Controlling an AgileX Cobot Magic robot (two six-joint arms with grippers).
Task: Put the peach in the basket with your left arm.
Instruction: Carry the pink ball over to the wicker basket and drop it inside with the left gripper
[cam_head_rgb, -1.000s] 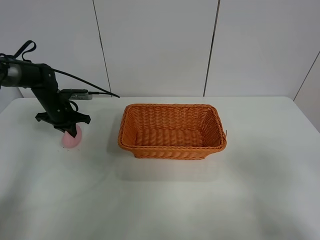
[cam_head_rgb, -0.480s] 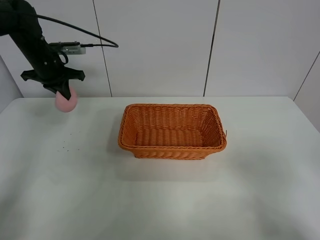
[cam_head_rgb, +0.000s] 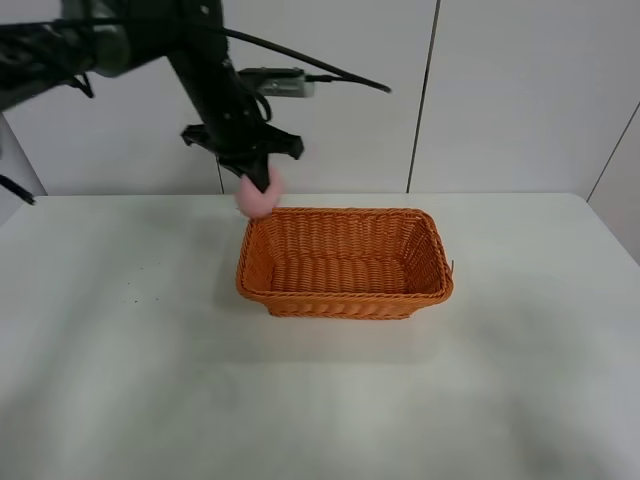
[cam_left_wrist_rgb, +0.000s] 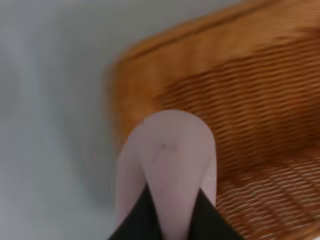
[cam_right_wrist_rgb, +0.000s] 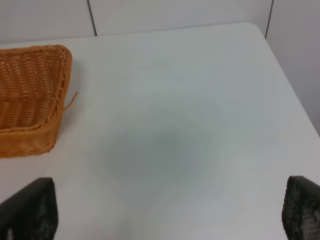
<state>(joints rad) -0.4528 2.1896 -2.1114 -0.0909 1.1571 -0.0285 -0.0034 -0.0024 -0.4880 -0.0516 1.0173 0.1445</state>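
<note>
My left gripper (cam_head_rgb: 256, 178) is shut on the pale pink peach (cam_head_rgb: 258, 198) and holds it in the air above the far left corner of the orange wicker basket (cam_head_rgb: 345, 262). In the left wrist view the peach (cam_left_wrist_rgb: 167, 165) sits between my black fingers (cam_left_wrist_rgb: 141, 220), with the blurred basket (cam_left_wrist_rgb: 250, 100) below it. My right gripper (cam_right_wrist_rgb: 167, 212) shows only as two black fingertips wide apart at the lower corners of the right wrist view, empty, over bare table near the basket's right end (cam_right_wrist_rgb: 30, 95).
The white table (cam_head_rgb: 320, 400) carries only the basket. White wall panels (cam_head_rgb: 320, 90) stand behind it. A few dark specks (cam_head_rgb: 130, 290) lie on the table at the left. The left arm's cable (cam_head_rgb: 330, 78) trails above the basket.
My left arm has lifted the peach off the table at the left and carried it up and to the right, to above the basket's far left corner.
</note>
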